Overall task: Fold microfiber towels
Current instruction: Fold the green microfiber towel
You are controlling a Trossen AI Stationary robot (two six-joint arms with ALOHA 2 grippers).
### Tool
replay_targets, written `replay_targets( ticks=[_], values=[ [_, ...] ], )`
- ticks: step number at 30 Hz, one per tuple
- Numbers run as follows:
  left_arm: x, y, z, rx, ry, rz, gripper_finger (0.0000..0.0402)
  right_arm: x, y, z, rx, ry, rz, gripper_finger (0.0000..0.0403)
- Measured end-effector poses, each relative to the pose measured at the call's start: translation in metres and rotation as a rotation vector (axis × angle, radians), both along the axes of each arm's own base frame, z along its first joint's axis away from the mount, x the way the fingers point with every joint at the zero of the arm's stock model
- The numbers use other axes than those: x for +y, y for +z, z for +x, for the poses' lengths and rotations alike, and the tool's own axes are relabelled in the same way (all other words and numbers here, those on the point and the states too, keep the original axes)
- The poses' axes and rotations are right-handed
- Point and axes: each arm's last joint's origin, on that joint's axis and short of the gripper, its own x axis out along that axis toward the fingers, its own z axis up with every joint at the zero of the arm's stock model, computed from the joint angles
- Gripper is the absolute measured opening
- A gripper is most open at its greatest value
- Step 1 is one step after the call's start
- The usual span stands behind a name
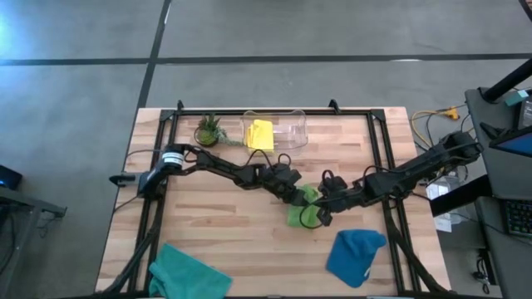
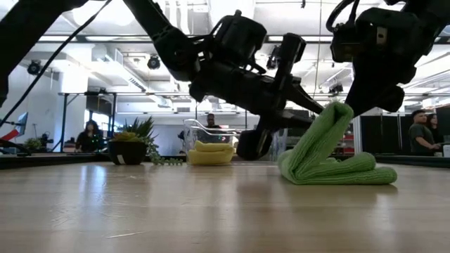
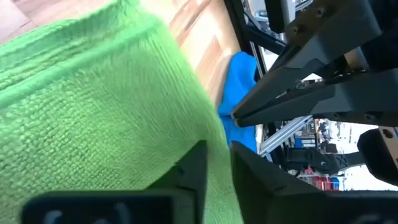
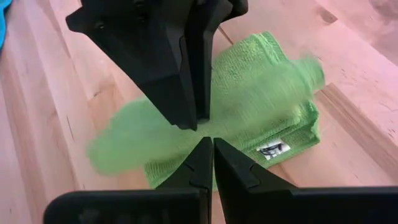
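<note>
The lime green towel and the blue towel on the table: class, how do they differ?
The lime green towel sits mid-table, partly folded, between both grippers; the blue towel lies apart near the front edge, untouched. The green one has one flap raised; the blue one lies loosely crumpled. Both are small plain cloths.

You're looking at two matte black arms, chunky boxy links joined by rounded joint housings. The left arm [image 1: 220, 169] has a white-and-silver band with dark marking near its base, plus a thin black cable running alongside the links. The right arm [image 1: 416, 173] is all dark, with looped black cables arching over the wrist section. On the left gripper [image 3: 214, 168] you see flat, angular black fingers [image 3: 189, 174] tapering to narrow tips. The right gripper [image 4: 212, 155] has the same wedge-shaped black fingers [image 4: 239, 171], smooth plastic-looking faces, with a wide black crossbar behind them.
</note>
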Motion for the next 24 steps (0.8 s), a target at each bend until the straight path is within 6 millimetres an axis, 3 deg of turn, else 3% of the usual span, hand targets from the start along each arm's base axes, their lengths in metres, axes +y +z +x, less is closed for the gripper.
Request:
replay_targets(
  ticks=[9, 13, 17, 24],
  values=[
    [0.006, 0.004, 0.000, -0.021, 0.002, -0.007, 0.0160, 0.002, 0.000, 0.000, -0.007, 0.015, -0.002, 0.0009],
    [0.016, 0.020, -0.004, -0.072, -0.032, 0.023, 0.0168, 0.007, -0.001, -0.001, -0.033, 0.051, -0.005, 0.0009],
    [0.019, 0.049, -0.019, -0.176, -0.064, 0.132, 0.0168, 0.013, -0.001, -0.004, -0.080, 0.066, 0.026, 0.0009],
    [0.002, 0.062, -0.062, -0.150, -0.221, 0.547, 0.0163, 0.022, -0.001, -0.005, -0.214, 0.154, 0.033, 0.0009]
  ],
)
